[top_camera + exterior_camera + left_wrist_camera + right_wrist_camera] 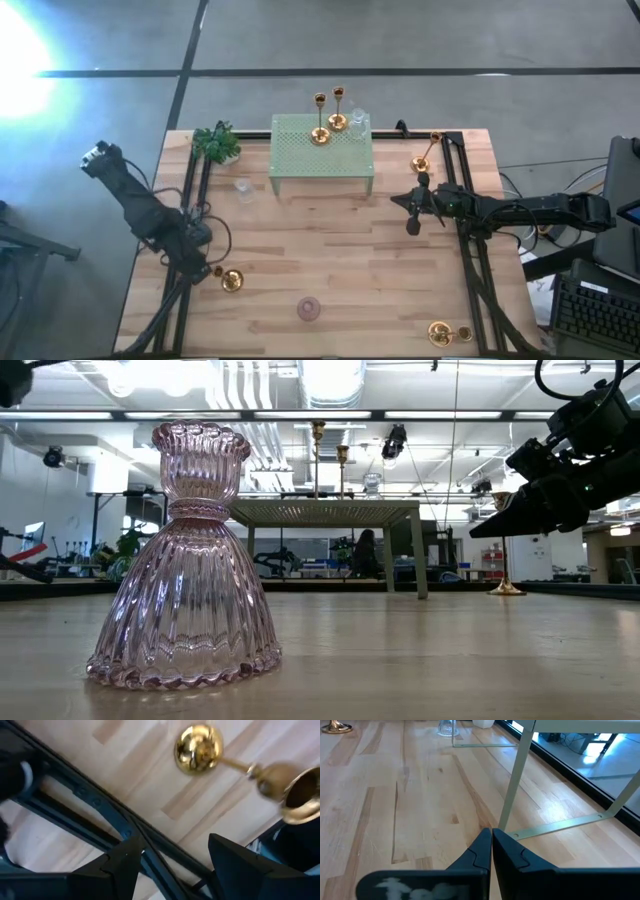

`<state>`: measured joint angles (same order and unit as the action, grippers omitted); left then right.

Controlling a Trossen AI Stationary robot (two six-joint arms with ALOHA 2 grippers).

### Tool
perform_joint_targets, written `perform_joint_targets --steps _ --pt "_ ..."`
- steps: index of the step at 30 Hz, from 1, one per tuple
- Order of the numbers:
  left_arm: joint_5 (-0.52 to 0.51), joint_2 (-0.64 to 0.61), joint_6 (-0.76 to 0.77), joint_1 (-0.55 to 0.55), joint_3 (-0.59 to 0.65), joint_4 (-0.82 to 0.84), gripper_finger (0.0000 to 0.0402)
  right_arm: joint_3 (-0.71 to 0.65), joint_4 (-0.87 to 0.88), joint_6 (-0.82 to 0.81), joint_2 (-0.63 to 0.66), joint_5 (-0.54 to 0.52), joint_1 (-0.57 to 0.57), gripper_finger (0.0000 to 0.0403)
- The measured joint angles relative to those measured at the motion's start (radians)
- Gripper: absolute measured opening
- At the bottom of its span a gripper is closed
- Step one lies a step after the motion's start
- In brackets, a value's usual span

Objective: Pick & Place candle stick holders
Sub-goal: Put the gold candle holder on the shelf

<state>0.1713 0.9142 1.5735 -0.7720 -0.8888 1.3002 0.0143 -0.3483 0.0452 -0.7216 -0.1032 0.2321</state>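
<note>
Five brass candle stick holders show in the high view: two upright on the green perforated stand [322, 160], at [320, 118] and [338, 108]; one upright near the desk's [330, 260] right rail [424, 155]; one upright at the left front [230, 280], beside the left gripper [205, 268]; one upright at the right front corner [445, 333].

Handling, judged: rigid metal, light, top-heavy on a narrow stem, polished and so likely slippery; the round base rolls when the piece lies flat. Best hold appears to be across the thin stem, mid-height, jaws square to it.

Appearance: shiny gold finish, round flat base, slim stem, small cup on top.

Left gripper, wrist view [170, 865]: jaws well apart, nothing between them, hovering just short of the upright holder [235, 762].

Right gripper [412, 215]: fingers pressed together, holding nothing, waiting beside the stand's leg [517, 780].

Also present: pink ribbed glass holder [190, 560], clear glass pieces, small green plant [217, 143].
</note>
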Motion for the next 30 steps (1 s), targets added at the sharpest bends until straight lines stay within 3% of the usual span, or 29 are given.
perform_joint_targets --steps 7,12,30 --pt "0.014 0.039 -0.006 -0.068 0.102 -0.214 0.0233 0.0 0.0 0.0 0.0 0.0 0.0 0.0008" --pt "-0.046 0.057 -0.009 -0.109 0.154 -0.342 0.0231 0.0 0.0 0.0 0.0 0.0 0.0 0.0008" --pt "-0.314 0.063 -0.181 -0.146 0.192 -0.402 0.0232 0.0 0.0 0.0 0.0 0.0 0.0 0.0008"
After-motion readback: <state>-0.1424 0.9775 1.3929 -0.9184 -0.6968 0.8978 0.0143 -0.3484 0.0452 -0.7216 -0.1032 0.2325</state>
